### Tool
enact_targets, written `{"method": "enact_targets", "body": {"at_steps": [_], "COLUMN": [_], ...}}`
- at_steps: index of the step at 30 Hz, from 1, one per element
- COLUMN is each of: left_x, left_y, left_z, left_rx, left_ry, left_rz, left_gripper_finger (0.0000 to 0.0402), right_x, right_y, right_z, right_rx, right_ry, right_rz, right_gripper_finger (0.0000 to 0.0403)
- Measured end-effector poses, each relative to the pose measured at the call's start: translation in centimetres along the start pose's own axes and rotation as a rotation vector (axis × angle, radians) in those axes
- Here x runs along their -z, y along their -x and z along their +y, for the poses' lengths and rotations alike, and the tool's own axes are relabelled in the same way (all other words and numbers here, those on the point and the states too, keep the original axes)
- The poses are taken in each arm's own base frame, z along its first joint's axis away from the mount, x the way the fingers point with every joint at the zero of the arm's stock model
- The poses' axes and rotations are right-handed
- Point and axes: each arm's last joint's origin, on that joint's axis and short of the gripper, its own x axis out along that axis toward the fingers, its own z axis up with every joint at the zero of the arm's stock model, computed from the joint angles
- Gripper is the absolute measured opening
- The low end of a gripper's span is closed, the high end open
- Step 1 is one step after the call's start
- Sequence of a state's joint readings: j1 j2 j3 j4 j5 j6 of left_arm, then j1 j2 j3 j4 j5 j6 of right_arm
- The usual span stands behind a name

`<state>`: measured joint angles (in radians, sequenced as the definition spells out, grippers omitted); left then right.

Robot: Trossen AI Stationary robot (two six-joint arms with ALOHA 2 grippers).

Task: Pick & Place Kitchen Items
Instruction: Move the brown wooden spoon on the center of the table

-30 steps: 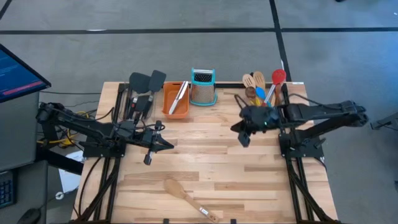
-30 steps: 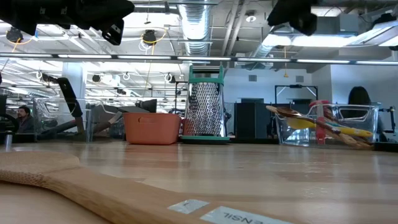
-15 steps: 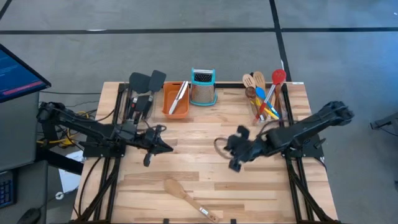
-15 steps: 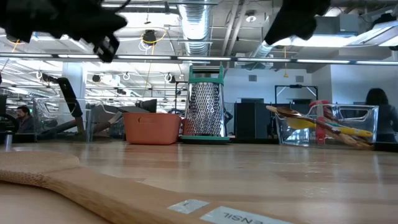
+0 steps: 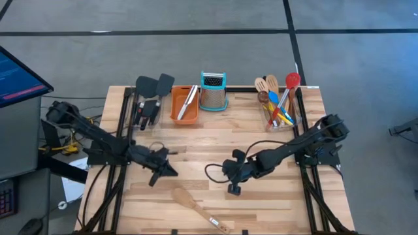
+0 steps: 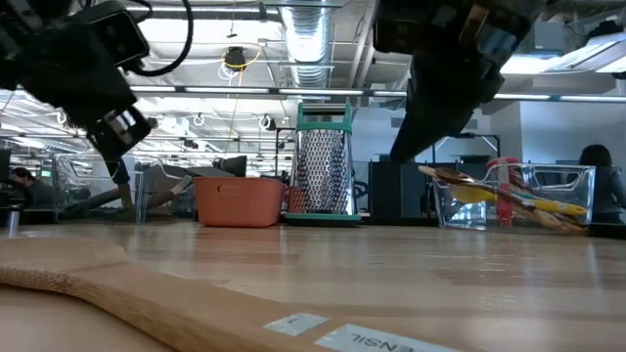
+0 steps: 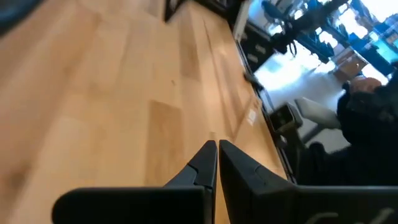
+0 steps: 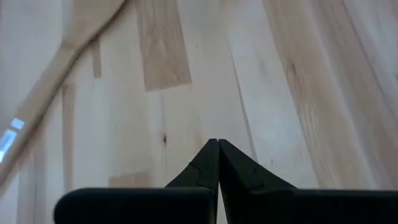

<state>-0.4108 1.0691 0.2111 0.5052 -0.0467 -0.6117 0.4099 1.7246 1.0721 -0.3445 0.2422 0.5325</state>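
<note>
In the high view the left arm reaches in from the left, its left claw (image 5: 167, 171) closed at lower centre-left. The right arm stretches from the right, right claw (image 5: 232, 189) closed at lower centre, both empty.

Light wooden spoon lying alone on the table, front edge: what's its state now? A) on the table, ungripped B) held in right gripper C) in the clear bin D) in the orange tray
A: the light wooden spoon lies flat on the table, with the right gripper shut and empty nearby.
</note>
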Motion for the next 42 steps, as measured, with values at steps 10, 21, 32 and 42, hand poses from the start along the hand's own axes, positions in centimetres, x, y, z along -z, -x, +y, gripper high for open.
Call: {"method": "enact_targets", "body": {"at_steps": [10, 21, 32, 42], "left_x": [1.4, 0.8, -0.5, -1.8], "left_y": [-3.7, -10.1, -13.8, -14.1], "left_z": [-4.5, -8.6, -11.2, -12.3], "left_rx": [0.070, 0.056, -0.069, -0.091], "left_ry": [-0.062, -0.090, -0.122, -0.096], "left_rz": [0.053, 0.116, 0.430, 0.402], "left_gripper_finger": [0.0005, 0.0003, 0.0001, 0.0001], "right_x": [-1.4, -1.8, -2.1, -2.8], "right_y": [1.5, 2.2, 2.0, 1.7], "right_z": [-0.3, -0.6, -1.2, -2.5], "right_rx": [-0.025, -0.002, 0.016, 0.041], "right_ry": [-0.030, -0.030, -0.047, -0.080], "right_rz": [-0.102, -0.136, -0.140, -0.147], "right_gripper_finger": [0.0000, 0.0000, 0.0000, 0.0000]}}
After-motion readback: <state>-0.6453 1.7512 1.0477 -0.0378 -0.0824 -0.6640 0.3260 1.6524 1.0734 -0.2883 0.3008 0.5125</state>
